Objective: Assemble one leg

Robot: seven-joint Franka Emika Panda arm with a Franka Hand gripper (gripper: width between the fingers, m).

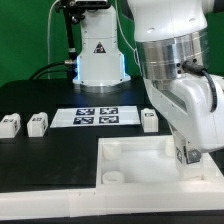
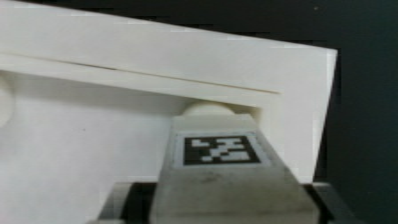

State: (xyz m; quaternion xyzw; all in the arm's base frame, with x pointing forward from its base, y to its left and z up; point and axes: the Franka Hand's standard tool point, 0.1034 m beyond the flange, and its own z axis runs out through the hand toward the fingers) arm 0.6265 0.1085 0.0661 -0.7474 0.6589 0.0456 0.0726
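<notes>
My gripper [image 1: 187, 154] is shut on one leg [image 2: 219, 160], a white block with a black-and-white tag facing the wrist camera. Its dark fingers [image 2: 132, 203] press both sides of the leg. The leg's rounded end [image 2: 212, 108] points down at a corner of the white square top [image 2: 160, 62]; I cannot tell whether it touches. In the exterior view the gripper hangs over the right side of the top [image 1: 120, 152]. Three more legs lie on the black table: two [image 1: 10, 124] [image 1: 37, 122] at the exterior view's left and one [image 1: 150, 120] near the arm.
The marker board [image 1: 97, 115] lies flat behind the top, between the loose legs. The robot base [image 1: 98, 55] stands at the back. A round corner hole [image 1: 113, 176] shows in the top's near left corner.
</notes>
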